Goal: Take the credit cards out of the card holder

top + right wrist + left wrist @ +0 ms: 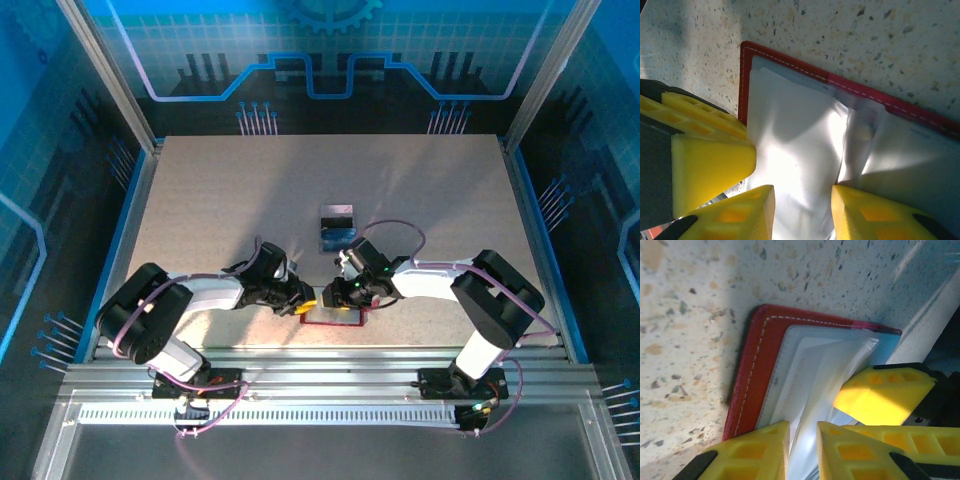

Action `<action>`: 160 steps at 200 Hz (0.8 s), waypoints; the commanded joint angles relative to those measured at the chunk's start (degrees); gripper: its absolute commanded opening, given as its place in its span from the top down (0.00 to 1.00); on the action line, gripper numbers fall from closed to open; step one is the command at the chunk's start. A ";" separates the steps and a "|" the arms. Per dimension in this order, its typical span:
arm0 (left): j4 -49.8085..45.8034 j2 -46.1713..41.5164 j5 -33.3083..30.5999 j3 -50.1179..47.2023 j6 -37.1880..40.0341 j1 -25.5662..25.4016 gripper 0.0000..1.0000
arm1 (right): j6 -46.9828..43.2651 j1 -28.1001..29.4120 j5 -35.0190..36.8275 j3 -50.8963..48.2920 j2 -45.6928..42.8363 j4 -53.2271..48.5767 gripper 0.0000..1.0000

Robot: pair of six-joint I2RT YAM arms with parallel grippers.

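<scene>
A pale speckled table [200, 200] lay brightly lit, with soft shadows. Blue circuit-patterned panels [330, 50] walled it behind and at both sides; aluminium rails [320, 380] ran along the near edge.

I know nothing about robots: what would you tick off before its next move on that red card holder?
1. Card holder lies open on the table: ok.
2. Left jaws part open over a pale sheet: ok.
3. That sheet is a card, not a pocket: cannot tell.
4. Right jaws gripping the holder: cannot tell.
5. Black and blue cards lie clear of the holder: ok.
</scene>
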 commanded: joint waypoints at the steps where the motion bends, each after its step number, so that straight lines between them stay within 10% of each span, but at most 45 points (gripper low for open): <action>1: 0.90 1.29 1.79 0.85 -0.96 -0.82 0.79 | 0.58 -0.67 0.78 -1.17 -0.78 -1.52 0.64; 160: -3.50 0.48 1.68 4.72 1.03 -0.89 0.75 | -7.48 -8.30 12.43 -2.24 -20.24 -26.59 0.60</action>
